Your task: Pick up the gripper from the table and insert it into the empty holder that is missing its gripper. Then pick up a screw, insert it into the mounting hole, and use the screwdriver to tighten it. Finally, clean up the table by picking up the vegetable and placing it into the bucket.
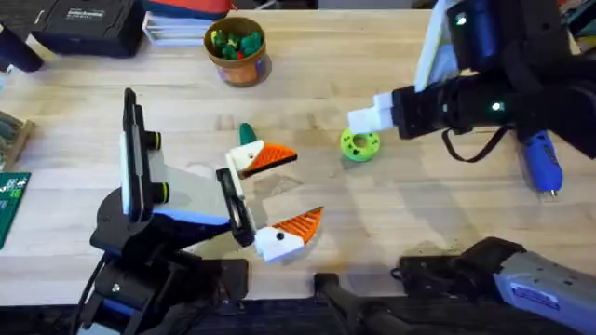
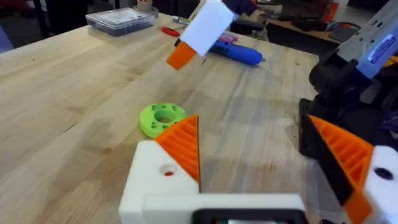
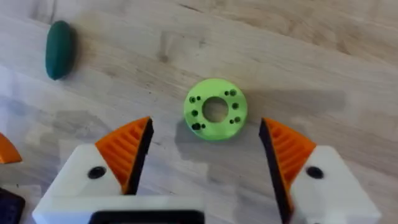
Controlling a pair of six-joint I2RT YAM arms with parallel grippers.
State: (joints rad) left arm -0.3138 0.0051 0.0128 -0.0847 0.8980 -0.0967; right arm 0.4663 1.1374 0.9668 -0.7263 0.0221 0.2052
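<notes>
My right gripper (image 3: 205, 127) hovers open over the bright green ring (image 3: 216, 87), which shows between its orange pads; overhead the right gripper (image 1: 361, 124) is just behind the ring (image 1: 358, 145). To its left, my left gripper (image 1: 284, 191) is open and low over the table (image 1: 419, 214), with nothing between its white fingers. One left finger (image 2: 174, 162) has a red spot in its hole. The dark green vegetable (image 1: 247, 133) lies behind the left gripper. The bucket (image 1: 212, 42) stands at the back holding small toys. The blue screwdriver (image 1: 540, 160) lies at the right. The gripper part is in its holder on the left gripper, and the screw is in a hole of the green ring.
A black case (image 1: 84, 23) and stacked papers (image 1: 182, 23) sit along the back edge. A green circuit board (image 1: 11, 205) lies at the left edge. In the left wrist view, a clear plastic box (image 2: 121, 20) and a red-handled tool (image 2: 171, 30) lie far off.
</notes>
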